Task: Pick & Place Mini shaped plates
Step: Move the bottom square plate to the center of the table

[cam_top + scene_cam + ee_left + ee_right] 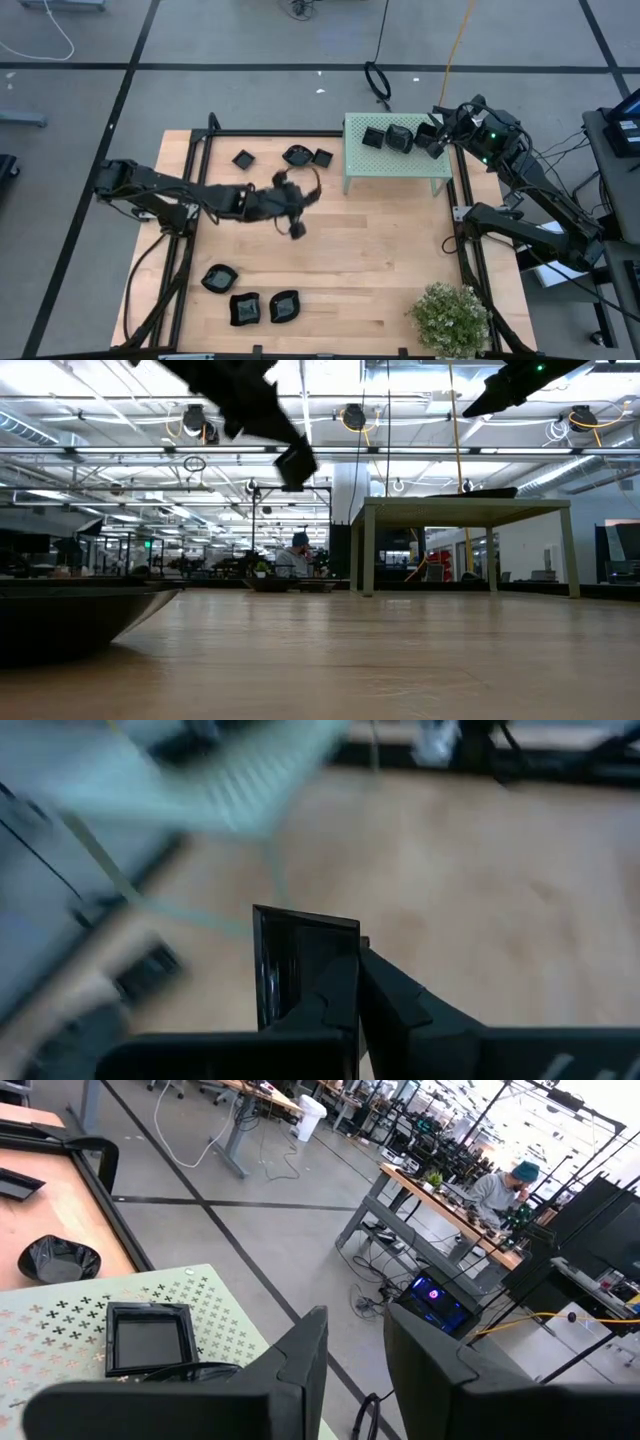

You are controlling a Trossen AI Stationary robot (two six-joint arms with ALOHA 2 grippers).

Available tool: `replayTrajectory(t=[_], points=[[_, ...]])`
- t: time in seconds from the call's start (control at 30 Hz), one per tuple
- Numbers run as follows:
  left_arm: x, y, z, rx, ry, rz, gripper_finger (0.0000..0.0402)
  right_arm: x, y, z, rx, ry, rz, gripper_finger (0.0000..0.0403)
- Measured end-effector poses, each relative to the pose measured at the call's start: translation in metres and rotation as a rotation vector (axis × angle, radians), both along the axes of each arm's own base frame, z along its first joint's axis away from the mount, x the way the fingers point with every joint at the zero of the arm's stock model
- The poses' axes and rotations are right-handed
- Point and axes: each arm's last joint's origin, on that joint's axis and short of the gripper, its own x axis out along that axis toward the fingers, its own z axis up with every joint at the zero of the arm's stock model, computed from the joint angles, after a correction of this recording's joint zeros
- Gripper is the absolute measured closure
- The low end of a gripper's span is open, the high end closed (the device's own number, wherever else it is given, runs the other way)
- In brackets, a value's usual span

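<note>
Clamped edge-on between the left gripper's (358,982) two dark fingers: one small square glossy black plate (300,965), standing nearly upright in the left wrist view, its flat face turned sideways to the jaws. Carried well clear of the pale wooden table (380,260), as the low view shows plate and gripper high above the boards. Placed, from above, out over open wood, off the near left corner of the pale green perforated stand (395,160) and higher than its top.

Turning point of the coming move, as a judgement: stand lying beyond and to the side of the held plate, so a reach towards that top, then a tilt of the plate from upright to flat before release. Left arm plainly the nearer one to this plate, since already gripping it.

Over the far right corner of the same stand, the right gripper (350,1360), jaws parted with empty space between them, nothing held. Just beside it on the stand's top, three more black dishes, two square and one wavy-edged, one seen flat in the right wrist view.

Off the stand's left side, three loose black dishes (297,155) on the wood. Far from the stand, along the table's near edge, three further wavy-edged black dishes (219,278). At the near right corner, a small green potted plant (450,315).
</note>
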Motion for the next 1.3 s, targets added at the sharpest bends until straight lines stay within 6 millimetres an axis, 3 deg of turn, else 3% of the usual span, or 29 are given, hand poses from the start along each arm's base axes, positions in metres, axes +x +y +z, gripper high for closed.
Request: replayTrajectory(t=[0.17,0.33,0.7,1.03,1.3], points=[[0.016,0.025,0.044,0.147,-0.066,0.016,0.0395,0.0,0.0,0.0,0.0,0.0,0.0,0.0314],[0.04,0.04,0.054,0.139,-0.078,-0.062,0.0398,0.001,0.0,0.0,0.043,-0.052,-0.004,0.0314],[0.12,0.043,-0.018,0.084,0.124,-0.366,0.0393,0.006,0.0,-0.003,0.081,-0.056,0.123,0.0314],[0.14,0.047,-0.086,0.226,0.358,-0.519,0.0385,0.017,-0.011,-0.012,0.129,-0.012,0.121,0.0314],[0.143,0.038,-0.108,0.196,0.408,-0.529,0.0398,0.022,-0.016,-0.031,0.177,0.032,0.118,0.0314]])
